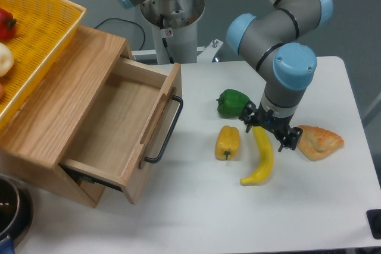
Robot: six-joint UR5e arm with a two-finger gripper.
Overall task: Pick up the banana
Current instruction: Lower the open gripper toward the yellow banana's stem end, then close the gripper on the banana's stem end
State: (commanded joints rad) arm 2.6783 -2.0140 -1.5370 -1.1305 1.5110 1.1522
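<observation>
Gripper [266, 130] is high over the table [333, 206], fingers spread, above the upper end of the banana [262, 159]. One finger [248, 118] shows on the left side of the banana tip, the other on the right side. The pads are not touching the fruit; nothing is pinched.

Banana lies flat on the white tabletop, its top end below the fingers, body running down and away from the gripper toward the camera, curving slightly left at the far tip.

Neighbours, relative to the gripper as seen from above:
- green pepper [231, 103]: just beside the left finger, up and left.
- yellow pepper [227, 142]: left and slightly below, near the banana's upper half but apart from it.
- pastry [320, 141]: right, just beside the right finger, small gap visible.

Further left, well apart: wooden drawer unit [65, 99] with the drawer [122, 132] pulled open, black handle [165, 134] facing the gripper's side. Yellow basket [36, 34] sits on top of the unit, with red and pale produce at its left edge. Arm base behind, top centre.
</observation>
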